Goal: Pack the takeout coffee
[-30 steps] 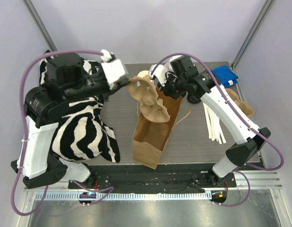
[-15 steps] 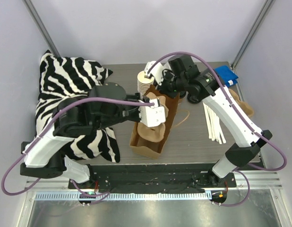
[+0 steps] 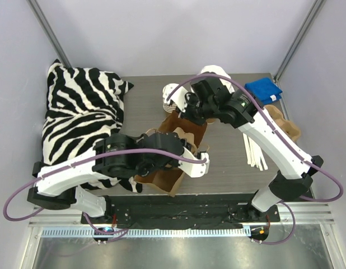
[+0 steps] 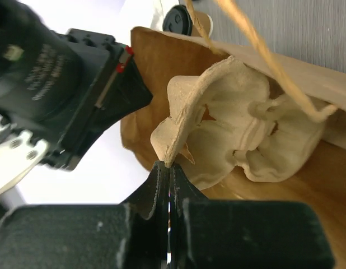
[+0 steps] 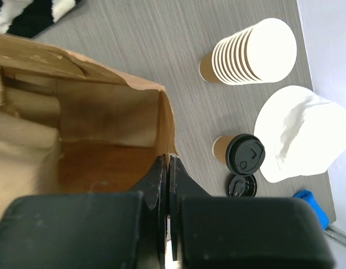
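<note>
1. The left gripper is closed on the thin edge of the tan moulded-pulp cup tray. A second ago I had this tray raised over the bag mouth. Half a second ago it hung over the bag mouth. Now it sits down inside the brown paper bag, and the left arm lies low across the front.
2. The right gripper is closed, pinching the bag's top rim at a corner, as in both earlier frames.
3. The takeout coffee is a small paper cup with a round black plastic lid. It stands upright on the grey wood-grain counter, outside the bag and near the pinched corner. From above, my right arm hides it.
4. A loose round black plastic lid lies flat on the counter, just beside the coffee.
5. A stack of lidless cream paper cups sits on the counter, apart from the bag.
6. A white cloth bucket hat touches the coffee's far side.
7. The zebra-striped soft cushion is at the back left, with the left arm still across its front part.
</note>
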Controlling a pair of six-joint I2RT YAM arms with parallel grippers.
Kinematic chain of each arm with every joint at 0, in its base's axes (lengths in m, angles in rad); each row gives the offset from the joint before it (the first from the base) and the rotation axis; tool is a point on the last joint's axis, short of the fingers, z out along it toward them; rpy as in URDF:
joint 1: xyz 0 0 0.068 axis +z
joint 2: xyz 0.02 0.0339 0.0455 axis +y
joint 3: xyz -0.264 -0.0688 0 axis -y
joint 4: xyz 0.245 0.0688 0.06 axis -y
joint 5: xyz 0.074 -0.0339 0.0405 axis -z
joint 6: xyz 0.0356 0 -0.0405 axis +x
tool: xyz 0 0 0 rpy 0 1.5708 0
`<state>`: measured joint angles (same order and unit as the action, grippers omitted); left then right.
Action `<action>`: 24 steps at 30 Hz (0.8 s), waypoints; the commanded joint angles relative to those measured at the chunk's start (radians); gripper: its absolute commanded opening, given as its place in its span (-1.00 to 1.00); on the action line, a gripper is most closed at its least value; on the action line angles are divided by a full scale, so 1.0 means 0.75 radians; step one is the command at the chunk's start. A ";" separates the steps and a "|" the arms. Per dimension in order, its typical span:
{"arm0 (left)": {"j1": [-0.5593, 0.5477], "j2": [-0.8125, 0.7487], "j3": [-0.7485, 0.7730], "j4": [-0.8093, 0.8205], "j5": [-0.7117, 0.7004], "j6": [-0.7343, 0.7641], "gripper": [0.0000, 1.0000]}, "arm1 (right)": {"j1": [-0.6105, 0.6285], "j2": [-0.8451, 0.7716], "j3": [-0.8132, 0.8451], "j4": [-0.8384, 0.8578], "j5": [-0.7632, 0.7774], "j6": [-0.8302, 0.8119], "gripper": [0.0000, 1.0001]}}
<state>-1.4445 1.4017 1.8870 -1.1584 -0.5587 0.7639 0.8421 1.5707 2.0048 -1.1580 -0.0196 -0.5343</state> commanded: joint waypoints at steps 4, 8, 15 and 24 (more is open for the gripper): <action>-0.001 -0.083 -0.068 0.041 0.006 -0.075 -1.00 | 0.112 -0.092 0.021 -0.008 0.020 -0.014 -0.98; 0.001 -0.106 -0.109 0.041 0.055 -0.133 -1.00 | 0.162 -0.119 -0.022 0.004 0.063 -0.040 -0.98; 0.077 -0.163 -0.154 0.009 0.121 -0.219 -1.00 | 0.194 -0.147 -0.051 0.024 0.085 -0.075 -0.98; 0.087 -0.214 -0.045 0.039 0.194 -0.237 -1.00 | 0.235 -0.147 -0.088 0.063 0.106 -0.120 -0.98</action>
<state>-1.3823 1.2781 1.7817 -1.1542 -0.4652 0.6106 1.0027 1.4940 1.9411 -1.1603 0.0391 -0.6006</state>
